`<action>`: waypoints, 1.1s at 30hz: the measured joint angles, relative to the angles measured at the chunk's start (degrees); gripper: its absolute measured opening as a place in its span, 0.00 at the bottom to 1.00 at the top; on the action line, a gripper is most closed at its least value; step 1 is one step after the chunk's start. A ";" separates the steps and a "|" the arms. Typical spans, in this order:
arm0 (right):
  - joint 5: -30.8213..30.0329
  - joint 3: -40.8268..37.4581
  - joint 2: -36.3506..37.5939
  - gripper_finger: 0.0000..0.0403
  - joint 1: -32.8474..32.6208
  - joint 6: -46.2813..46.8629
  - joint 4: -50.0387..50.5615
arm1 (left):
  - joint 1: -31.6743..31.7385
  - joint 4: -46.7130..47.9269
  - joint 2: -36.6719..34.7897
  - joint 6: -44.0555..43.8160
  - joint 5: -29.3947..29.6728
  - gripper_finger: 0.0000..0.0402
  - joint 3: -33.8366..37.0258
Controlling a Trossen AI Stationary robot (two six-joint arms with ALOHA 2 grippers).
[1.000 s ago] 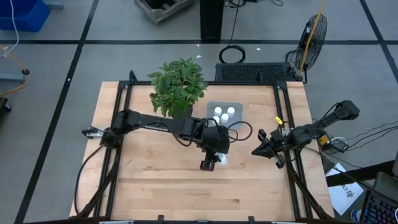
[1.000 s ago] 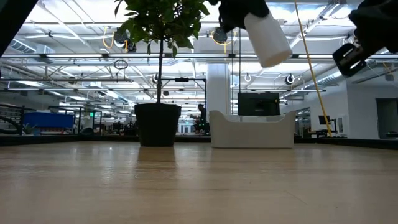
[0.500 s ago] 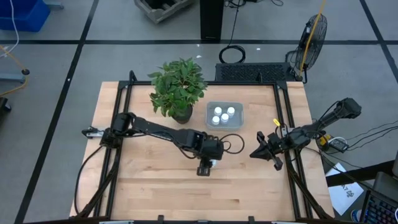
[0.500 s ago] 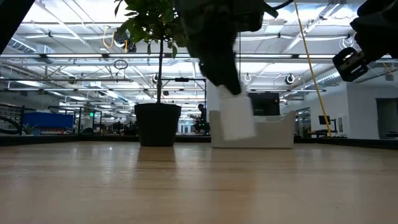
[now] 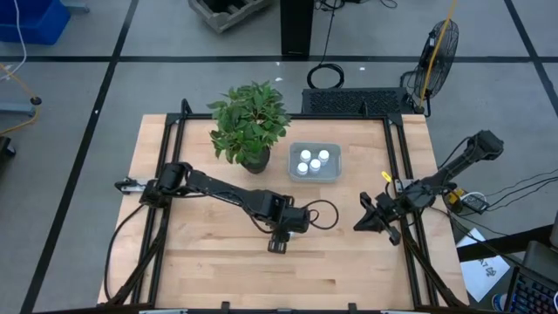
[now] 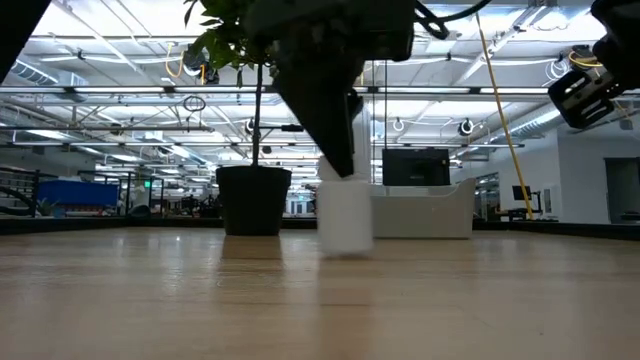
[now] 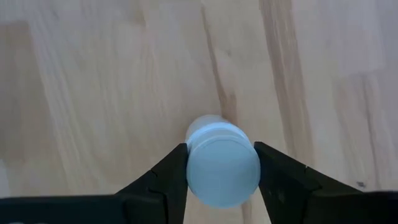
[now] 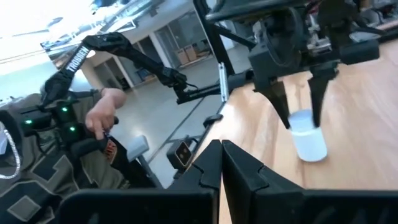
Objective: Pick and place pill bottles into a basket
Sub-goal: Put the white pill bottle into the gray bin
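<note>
My left gripper (image 5: 277, 243) is at the table's middle, toward the near edge, shut on one white pill bottle (image 6: 345, 215), which stands upright; it also shows in the right wrist view (image 8: 308, 143). The pale basket (image 5: 315, 174) stands at the far middle with four white bottles (image 5: 312, 160) in it, well beyond the left gripper. My right gripper (image 5: 359, 222) hovers by the table's right side, shut and empty (image 8: 221, 163). My left gripper pinches the bottle's capped top (image 7: 222, 171) between its two fingers (image 7: 174, 168), one on each side. The fingers come from above, pointing down. The bottle stands upright below them, and its bottom (image 6: 345, 250) seems to rest on the table.
A leafy plant in a dark pot (image 5: 251, 126) stands at the far left of the basket. Black frame rails (image 5: 397, 174) run along the table's left and right sides. A person (image 8: 93, 124) sits by the table. Bare wood lies around the held bottle.
My left gripper has gone toward the table's near edge and down, away from the basket, keeping hold of the bottle. The bottle was high and tilted; now it is upright, low at the table top.
</note>
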State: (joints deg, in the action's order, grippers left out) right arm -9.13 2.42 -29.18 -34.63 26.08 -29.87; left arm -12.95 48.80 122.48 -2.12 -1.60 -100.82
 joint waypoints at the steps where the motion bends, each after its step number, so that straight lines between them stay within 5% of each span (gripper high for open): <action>1: 0.00 0.00 -0.23 0.01 -0.26 -0.28 -0.39 | 0.00 -0.52 0.11 -0.02 -0.20 0.41 -0.02; 8: -1.69 0.00 -2.71 0.01 -1.51 -0.83 -1.26 | 0.17 -1.03 0.35 -0.58 -0.89 0.54 -0.04; 18: -1.83 0.00 -5.52 0.01 -1.51 -0.63 -1.85 | 0.17 -1.77 -0.37 -1.11 2.52 0.56 -0.04; 26: -14.91 0.10 -12.99 0.01 -0.89 -1.50 -7.03 | -0.31 2.06 -5.47 -0.96 -1.28 0.56 -0.07; 33: -14.62 7.95 -26.09 0.01 -0.52 -3.62 -10.50 | -3.64 7.56 -10.63 -2.14 4.56 0.35 -0.08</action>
State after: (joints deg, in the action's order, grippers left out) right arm -23.75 10.36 -55.28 -35.15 22.47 -40.37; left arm -16.59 56.36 111.84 -4.26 2.96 -100.90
